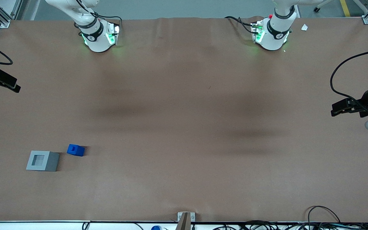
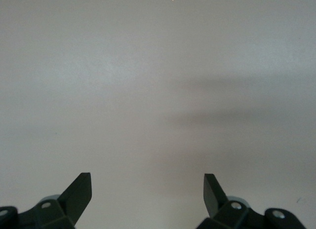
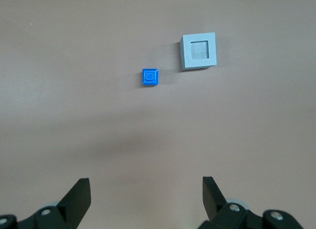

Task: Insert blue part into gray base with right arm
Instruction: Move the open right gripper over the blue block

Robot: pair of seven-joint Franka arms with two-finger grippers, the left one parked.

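Step in hand: approach, blue part not yet grasped.
I hold the pincer [image 3: 146, 189] wide, empty, high above the counter [image 1: 184, 127]; blue part [image 1: 75, 149] sits beside gray base [image 1: 42, 160]. Next: descend, centre, grasp.

The desk [image 1: 184, 127] is big, flat and brown, with soft dark shadows across its middle. In the lower left of the front view, a small blue part [image 1: 75, 149] and a bigger gray base [image 1: 42, 160] sit on it, close together but not touching. The gray base has a square hole on top. The right arm's hand [image 3: 145, 199] hangs above the desk with its fingers spread wide.
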